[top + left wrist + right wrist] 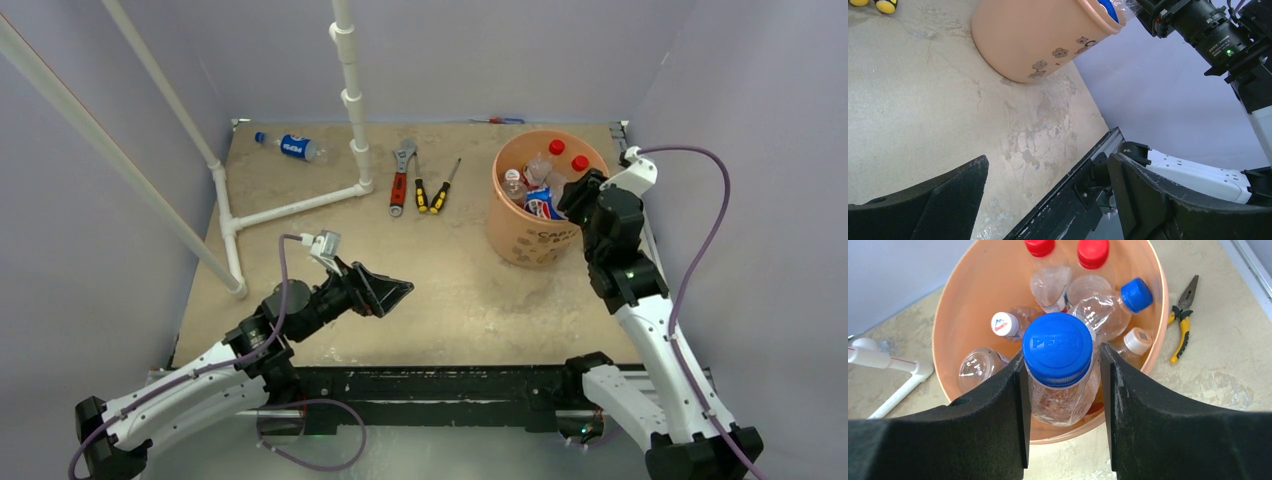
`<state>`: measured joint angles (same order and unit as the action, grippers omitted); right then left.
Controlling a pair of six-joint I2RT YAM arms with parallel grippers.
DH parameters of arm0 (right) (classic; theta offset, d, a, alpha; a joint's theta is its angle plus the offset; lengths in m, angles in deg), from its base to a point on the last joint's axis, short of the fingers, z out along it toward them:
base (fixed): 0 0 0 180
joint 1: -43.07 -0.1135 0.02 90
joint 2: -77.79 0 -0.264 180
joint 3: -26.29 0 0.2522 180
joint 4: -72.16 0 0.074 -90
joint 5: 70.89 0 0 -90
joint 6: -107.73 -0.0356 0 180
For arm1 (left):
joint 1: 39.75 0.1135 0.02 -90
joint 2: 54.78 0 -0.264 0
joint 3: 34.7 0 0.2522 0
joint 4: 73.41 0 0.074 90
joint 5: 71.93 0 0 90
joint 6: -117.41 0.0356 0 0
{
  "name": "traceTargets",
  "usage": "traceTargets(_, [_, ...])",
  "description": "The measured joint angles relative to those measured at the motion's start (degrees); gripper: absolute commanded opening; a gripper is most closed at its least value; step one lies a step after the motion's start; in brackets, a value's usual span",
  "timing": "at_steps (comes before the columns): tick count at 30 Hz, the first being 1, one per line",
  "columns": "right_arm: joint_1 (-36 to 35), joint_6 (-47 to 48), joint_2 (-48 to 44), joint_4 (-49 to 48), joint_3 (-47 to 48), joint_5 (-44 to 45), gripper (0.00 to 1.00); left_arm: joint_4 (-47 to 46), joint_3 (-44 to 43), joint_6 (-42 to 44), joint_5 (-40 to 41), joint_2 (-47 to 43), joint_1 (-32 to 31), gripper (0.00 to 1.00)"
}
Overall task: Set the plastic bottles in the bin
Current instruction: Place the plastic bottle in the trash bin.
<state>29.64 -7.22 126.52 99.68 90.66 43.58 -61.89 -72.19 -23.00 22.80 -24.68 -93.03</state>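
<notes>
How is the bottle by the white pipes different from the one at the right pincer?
The pipe bottle lies on its side on the table; the pincer bottle is over the orange bucket, between the fingers of the right pincer. The pipe bottle is alone; the pincer bottle has other bottles below it. Both are blue-capped Pepsi bottles.

A red-handled wrench (399, 183) and two yellow-and-black screwdrivers (421, 195) lie side by side on the table (440, 290), well beyond the left gripper (395, 292), toward the far wall. A white pipe frame (290, 207) stands farther off to that gripper's left. Yellow-handled pliers (1182, 325) lie ahead and to the right of the right gripper (1063, 365), apart from it.
</notes>
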Motion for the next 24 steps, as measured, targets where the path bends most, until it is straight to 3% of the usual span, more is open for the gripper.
traceTargets(11, [-0.02, 0.11, -0.57, -0.7, 8.79, -1.03, 0.25, -0.2, 0.0, 0.0, 0.22, -0.35, 0.0, 0.88])
traceTargets(18, [-0.02, 0.68, 3.61, -3.87, 8.9, -0.98, 0.26, -0.26, 0.0, -0.02, 0.24, 0.33, 0.0, 0.88])
traceTargets(19, [-0.02, 0.81, 4.61, -4.24, 8.7, -0.92, 0.28, -0.26, 0.0, -0.02, 0.22, 0.31, 0.0, 0.88])
traceTargets(24, [-0.04, 1.42, 8.26, -4.13, 5.51, -0.79, 0.56, -0.24, 0.0, -0.02, 0.35, 0.2, 0.0, 0.88])
